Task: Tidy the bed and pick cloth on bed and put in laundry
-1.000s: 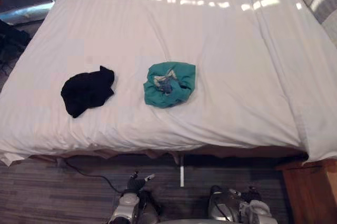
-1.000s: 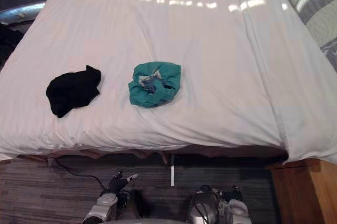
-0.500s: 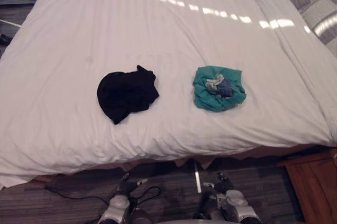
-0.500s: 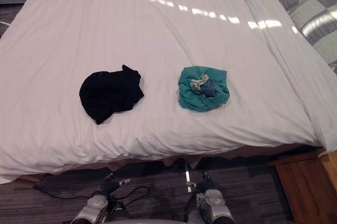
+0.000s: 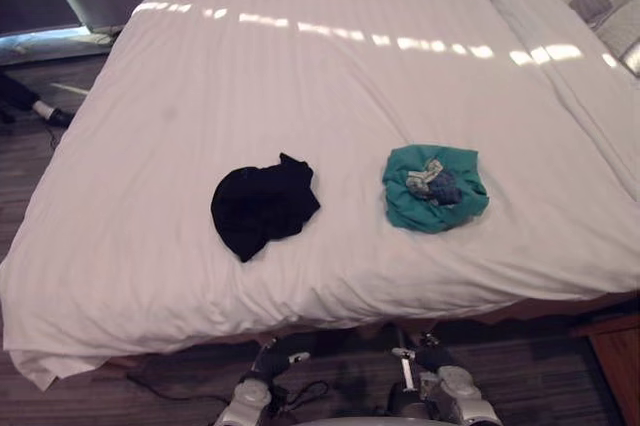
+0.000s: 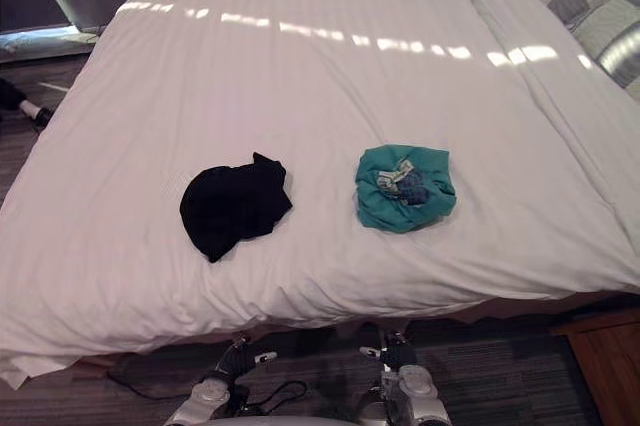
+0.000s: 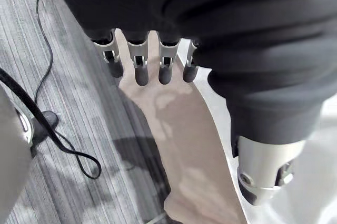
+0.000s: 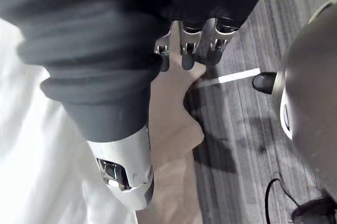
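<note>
Left eye view: left hand (image 5: 268,359), right hand (image 5: 428,356) low, slack, empty. I'd reach left for black cloth (image 5: 262,208), pinch bunched middle, spare duvet (image 5: 300,76).

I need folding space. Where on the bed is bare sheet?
Bare: the far half of the bed beyond both cloths, the stretch left of the black cloth, and the gap between it and the teal cloth. Tightest: the near strip between cloths and bed edge.
</note>
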Controlling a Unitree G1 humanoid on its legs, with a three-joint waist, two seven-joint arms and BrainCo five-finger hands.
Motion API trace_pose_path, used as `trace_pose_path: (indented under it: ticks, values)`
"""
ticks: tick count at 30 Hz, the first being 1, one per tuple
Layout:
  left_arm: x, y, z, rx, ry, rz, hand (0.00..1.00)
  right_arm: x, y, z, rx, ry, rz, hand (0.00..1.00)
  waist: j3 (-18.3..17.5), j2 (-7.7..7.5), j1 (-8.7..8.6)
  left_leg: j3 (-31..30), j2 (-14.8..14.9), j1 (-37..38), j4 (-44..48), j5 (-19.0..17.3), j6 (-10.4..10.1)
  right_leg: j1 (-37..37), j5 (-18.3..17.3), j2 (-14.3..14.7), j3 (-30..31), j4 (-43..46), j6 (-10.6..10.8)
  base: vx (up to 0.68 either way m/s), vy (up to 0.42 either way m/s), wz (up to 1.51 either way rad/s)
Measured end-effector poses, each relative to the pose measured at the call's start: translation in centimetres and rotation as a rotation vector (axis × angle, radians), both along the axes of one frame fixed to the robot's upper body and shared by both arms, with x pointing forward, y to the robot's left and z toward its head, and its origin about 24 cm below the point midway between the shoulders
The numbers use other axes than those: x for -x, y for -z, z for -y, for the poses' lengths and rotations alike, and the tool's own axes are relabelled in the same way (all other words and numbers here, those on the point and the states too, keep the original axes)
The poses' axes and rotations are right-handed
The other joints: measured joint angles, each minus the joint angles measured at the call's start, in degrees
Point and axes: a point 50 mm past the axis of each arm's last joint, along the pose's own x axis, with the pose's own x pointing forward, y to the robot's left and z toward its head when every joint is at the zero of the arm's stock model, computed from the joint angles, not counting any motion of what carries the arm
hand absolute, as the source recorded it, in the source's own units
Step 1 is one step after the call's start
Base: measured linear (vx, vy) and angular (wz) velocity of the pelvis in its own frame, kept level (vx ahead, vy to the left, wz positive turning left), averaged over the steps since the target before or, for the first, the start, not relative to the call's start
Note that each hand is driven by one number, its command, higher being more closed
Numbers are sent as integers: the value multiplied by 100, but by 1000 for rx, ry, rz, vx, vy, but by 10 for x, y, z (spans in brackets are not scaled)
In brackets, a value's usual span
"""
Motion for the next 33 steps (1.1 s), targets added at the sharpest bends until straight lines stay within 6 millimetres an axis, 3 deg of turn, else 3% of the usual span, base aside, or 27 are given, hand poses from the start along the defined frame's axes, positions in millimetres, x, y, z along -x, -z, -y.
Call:
trace_pose_path:
  ticks: [4, 9, 12, 14, 16, 17, 19, 22, 24, 26, 29, 33]
  values:
    - [11, 3, -28, 0, -248, -23, 0, 30, 8, 30, 17, 254, -80, 0, -11, -28, 4, 40, -51, -23, -1, 59, -1, 61, 104, -21, 0, -231, 15, -4, 9, -1]
    - [78, 10, -89, -27, -866, -123, 0, 97, 9, 69, 80, 650, -188, 0, -111, 55, 40, 258, 0, 215, -91, 60, -2, 332, 105, -21, -24, -349, 14, -11, 1, -1]
    - [96, 5, -112, -72, -1012, -126, 0, 105, -5, 92, 177, 718, -131, 0, -214, 170, 85, 491, 10, 227, -232, 57, -5, 333, 124, -1, -71, -407, 45, -65, -6, 10]
    - [94, -4, -129, -131, -1027, -77, 0, 96, -25, 114, 293, 698, -45, 0, -287, 231, 88, 651, 7, 233, -381, 55, -6, 356, 126, 18, -179, -429, 48, -128, 4, 29]
    - [76, -24, -153, -231, -982, 32, 0, 72, -59, 140, 457, 658, 102, 0, -409, 252, 129, 752, 26, 263, -592, 43, -13, 354, 126, 101, -241, -429, 48, -131, -2, 23]
    - [71, -29, -158, -254, -963, 54, 0, 66, -66, 144, 491, 644, 129, 0, -433, 252, 134, 775, 43, 254, -602, 13, -15, 345, 126, 123, -244, -429, 47, -134, -6, 12]
    - [44, -57, -179, -397, -845, 179, 0, 32, -104, 163, 671, 546, 264, 0, -524, 339, 152, 769, 185, 171, -601, -345, -73, 266, 129, 323, -273, -418, 39, -122, 6, 14]
    - [22, -87, -198, -579, -703, 273, 0, 4, -131, 172, 836, 413, 330, 0, -562, 302, 178, 730, 167, 126, -599, -340, -68, 190, 185, 340, -196, -402, 11, -98, -3, -5]
    - [-2, -119, -207, -722, -578, 401, 0, -9, -149, 181, 982, 287, 339, 0, -609, 314, 167, 695, 123, 109, -594, -339, -67, 104, 185, 317, -182, -328, 12, -80, 7, 2]
    - [-21, -142, -209, -811, -491, 494, 0, -16, -160, 186, 1072, 193, 338, 0, -668, 287, 144, 657, 97, 32, -565, -342, -63, 16, 180, 287, -144, -304, 20, -34, 11, 1]
    - [-58, -174, -198, -893, -328, 638, 0, -34, -178, 189, 1197, 50, 356, 0, -651, 407, 138, 514, 74, -75, -501, -314, 11, -130, 218, 273, 23, -217, -5, 14, -7, -10]
    - [-105, -201, -160, -915, -53, 813, 0, -76, -202, 173, 1311, -152, 452, 0, -602, 470, 72, 213, 91, -113, -452, -323, 26, -234, 204, 279, 140, -99, -18, -22, -32, -15]
